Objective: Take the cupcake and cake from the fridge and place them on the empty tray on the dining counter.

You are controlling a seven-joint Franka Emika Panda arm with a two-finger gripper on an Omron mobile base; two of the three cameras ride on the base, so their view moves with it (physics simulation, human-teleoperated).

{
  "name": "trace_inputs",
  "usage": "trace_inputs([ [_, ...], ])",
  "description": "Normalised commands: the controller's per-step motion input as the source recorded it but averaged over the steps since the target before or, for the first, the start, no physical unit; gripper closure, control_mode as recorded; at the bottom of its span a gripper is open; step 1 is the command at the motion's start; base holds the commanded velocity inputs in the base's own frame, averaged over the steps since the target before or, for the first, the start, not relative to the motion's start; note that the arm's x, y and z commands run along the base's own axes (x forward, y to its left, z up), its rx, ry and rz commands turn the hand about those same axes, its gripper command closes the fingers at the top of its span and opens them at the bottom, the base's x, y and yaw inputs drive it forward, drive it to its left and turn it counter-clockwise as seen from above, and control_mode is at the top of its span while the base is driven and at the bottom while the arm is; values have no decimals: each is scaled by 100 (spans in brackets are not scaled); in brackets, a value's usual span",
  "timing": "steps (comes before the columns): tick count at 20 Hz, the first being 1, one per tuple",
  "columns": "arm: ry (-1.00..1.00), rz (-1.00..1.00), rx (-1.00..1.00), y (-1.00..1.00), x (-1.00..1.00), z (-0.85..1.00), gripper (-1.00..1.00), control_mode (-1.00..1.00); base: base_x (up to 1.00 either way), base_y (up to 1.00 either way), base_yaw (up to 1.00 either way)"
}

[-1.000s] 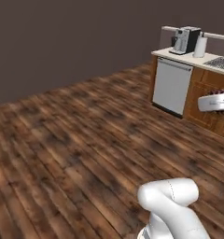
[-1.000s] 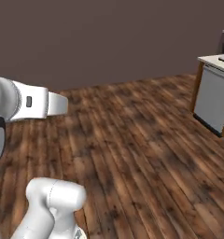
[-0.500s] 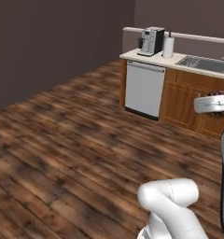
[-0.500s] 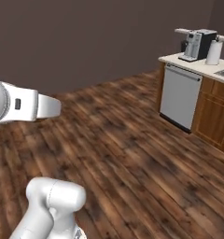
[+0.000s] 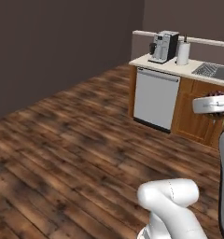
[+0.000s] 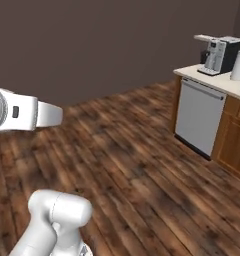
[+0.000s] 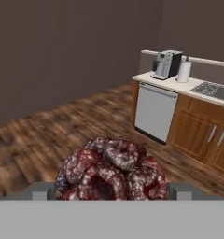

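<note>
At the bottom of the hand view the hand (image 7: 113, 190) pinches a dark red cake (image 7: 111, 170), barely glimpsed at the left base view's right edge.

Dim, even rendered light, soft low-resolution blur throughout, faint shadows, no glare.

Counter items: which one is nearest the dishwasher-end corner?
The grey-and-black coffee machine, standing above the dishwasher; the white paper towel roll stands beside it, toward the sink.
</note>
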Motion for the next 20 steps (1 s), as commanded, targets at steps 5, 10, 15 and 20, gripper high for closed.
trace_inputs([
  [5,0,0,0,0,0,0,100,100,100,-5,9],
  [10,0,0,0,0,0,0,100,100,77,8,-56],
  [15,0,0,0,0,0,0,100,100,29,24,-99],
  [20,0,0,0,0,0,0,100,100,80,88,-62],
])
